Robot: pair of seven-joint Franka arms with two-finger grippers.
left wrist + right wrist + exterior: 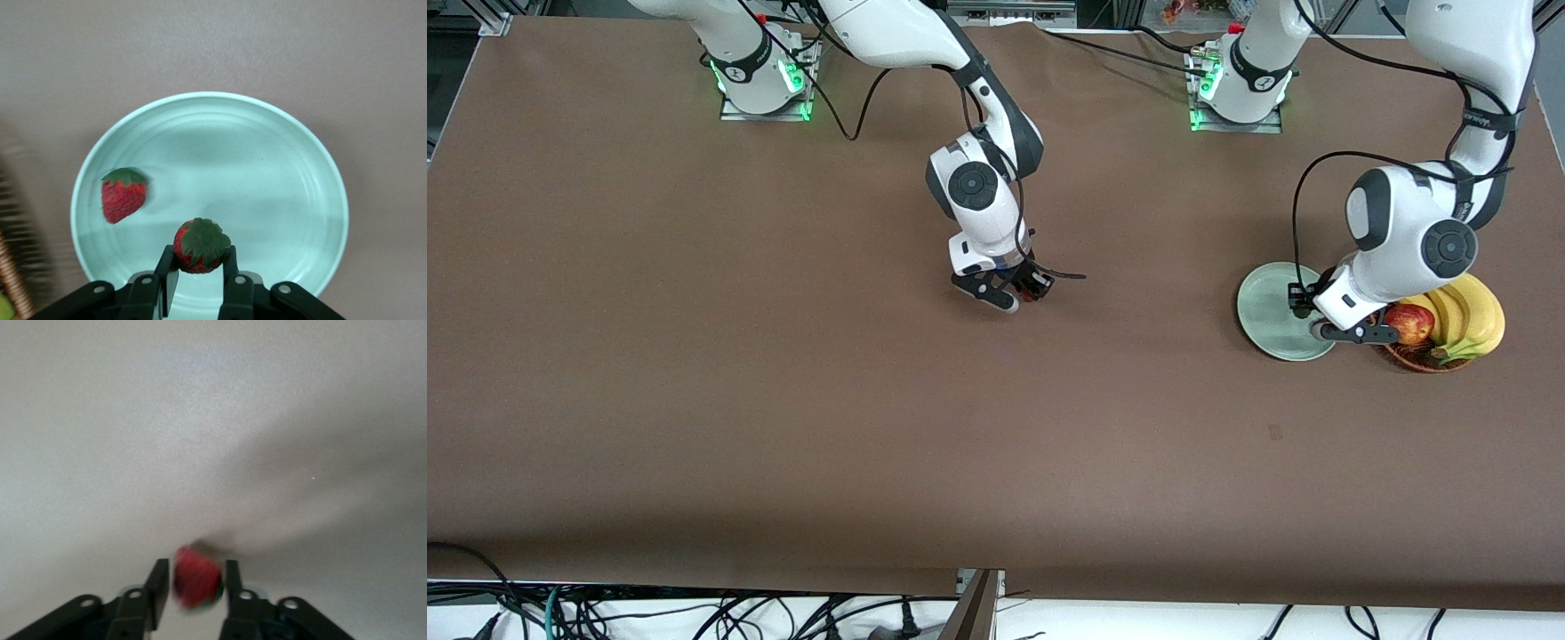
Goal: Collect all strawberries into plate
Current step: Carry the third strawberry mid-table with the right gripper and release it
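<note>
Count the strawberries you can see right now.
3: one lies on the plate, one strawberry in the left gripper above it, one in the right gripper mid-table.

The front view looks down from high across the table (783,400), facing both robot bases. The left wrist view looks close down on the plate (313,167), which the front view also shows (1267,311) beside the basket (1423,357). The right wrist view, somewhat blurred, faces bare tabletop (200,420), apparently well apart from the plate.
</note>
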